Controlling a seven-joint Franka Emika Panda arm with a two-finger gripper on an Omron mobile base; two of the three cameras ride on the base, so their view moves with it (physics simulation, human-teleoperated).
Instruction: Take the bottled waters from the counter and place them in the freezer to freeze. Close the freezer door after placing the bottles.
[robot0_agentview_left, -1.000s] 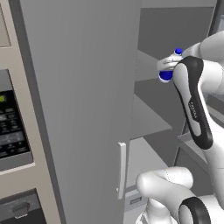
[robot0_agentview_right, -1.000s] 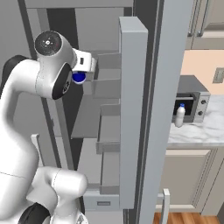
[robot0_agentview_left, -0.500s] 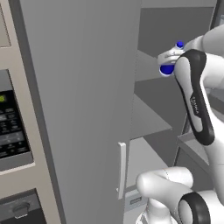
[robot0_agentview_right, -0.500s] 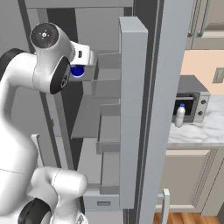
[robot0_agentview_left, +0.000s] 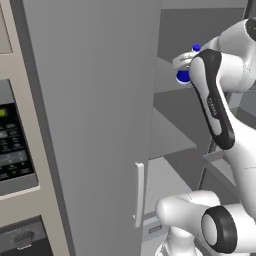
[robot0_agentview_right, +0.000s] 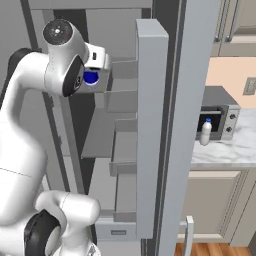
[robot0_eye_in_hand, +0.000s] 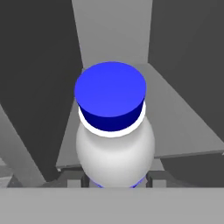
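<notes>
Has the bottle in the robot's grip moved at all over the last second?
Yes. In the left base view the bottle, shut in the end effector, has climbed and edged left toward the freezer door, higher against the shelf edge.

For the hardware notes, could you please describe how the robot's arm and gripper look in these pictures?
The arm is glossy white with rounded links, black bands at the joints and a long black stripe bearing small white lettering. A round dark cap tops one joint. The gripper has small dark grey finger tips. No cables show.
</notes>
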